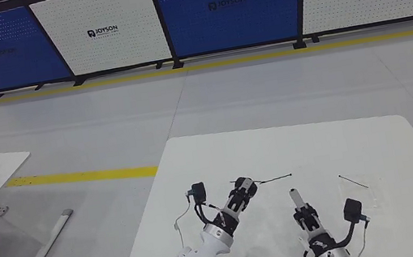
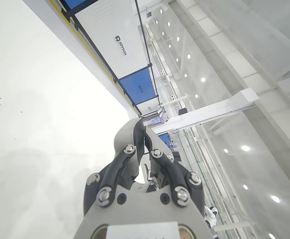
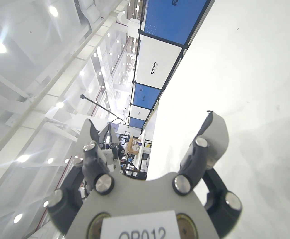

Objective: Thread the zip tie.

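— Where is this?
— A white table [image 1: 316, 143], with blue and white panels [image 1: 226, 2] behind.
— The grippers?
— The left gripper [image 2: 143, 135] is pinched on the tie [image 1: 272, 178], which sticks out toward the right gripper [image 3: 150, 121]. That one's fingers are spread wide.
— Anything else?
— A second tie [image 1: 352, 180] lies on the table beyond the right gripper.

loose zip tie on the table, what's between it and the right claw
The stretch is bare: in the top view, plain white table runs from the right claw to the loose zip tie.

White table [image 1: 292, 147] — one black zip tie [image 1: 353, 180] lying on it.
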`<state>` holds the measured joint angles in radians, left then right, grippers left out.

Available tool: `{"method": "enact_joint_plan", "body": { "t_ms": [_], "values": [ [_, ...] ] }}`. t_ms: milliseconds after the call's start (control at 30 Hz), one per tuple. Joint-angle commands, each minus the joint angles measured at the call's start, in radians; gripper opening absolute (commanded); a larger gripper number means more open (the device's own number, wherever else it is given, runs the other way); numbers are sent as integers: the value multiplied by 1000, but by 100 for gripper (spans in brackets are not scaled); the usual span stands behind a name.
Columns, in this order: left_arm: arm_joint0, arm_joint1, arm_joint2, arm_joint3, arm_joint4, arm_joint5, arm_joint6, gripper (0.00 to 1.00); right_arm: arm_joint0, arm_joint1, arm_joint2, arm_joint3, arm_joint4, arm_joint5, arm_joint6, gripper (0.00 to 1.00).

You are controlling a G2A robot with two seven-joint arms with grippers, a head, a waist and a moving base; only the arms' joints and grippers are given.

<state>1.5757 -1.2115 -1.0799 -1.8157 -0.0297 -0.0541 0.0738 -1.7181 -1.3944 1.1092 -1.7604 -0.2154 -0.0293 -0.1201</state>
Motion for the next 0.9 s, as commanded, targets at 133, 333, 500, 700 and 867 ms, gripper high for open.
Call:
{"method": "enact_joint_plan", "body": {
  "t_ms": [133, 333, 500, 700, 867],
  "values": [
    [-3, -8, -2, -9, -46, 30, 55, 0, 19, 9, 1, 16, -142, -9, 38, 100],
    [-12, -22, 1, -19, -165, 79, 105, 0, 56, 25, -11, 66, -364, -28, 148, 100],
    [-15, -24, -1, -20, -184, 77, 102, 0, 57, 25, -13, 67, -364, -26, 142, 100],
    [-15, -24, -1, -20, -184, 77, 102, 0, 58, 25, -11, 69, -367, -30, 136, 100],
    [-23, -32, 2, -24, -234, 110, 127, 0, 65, 33, -14, 77, -507, -95, 87, 100]
  ]
}}
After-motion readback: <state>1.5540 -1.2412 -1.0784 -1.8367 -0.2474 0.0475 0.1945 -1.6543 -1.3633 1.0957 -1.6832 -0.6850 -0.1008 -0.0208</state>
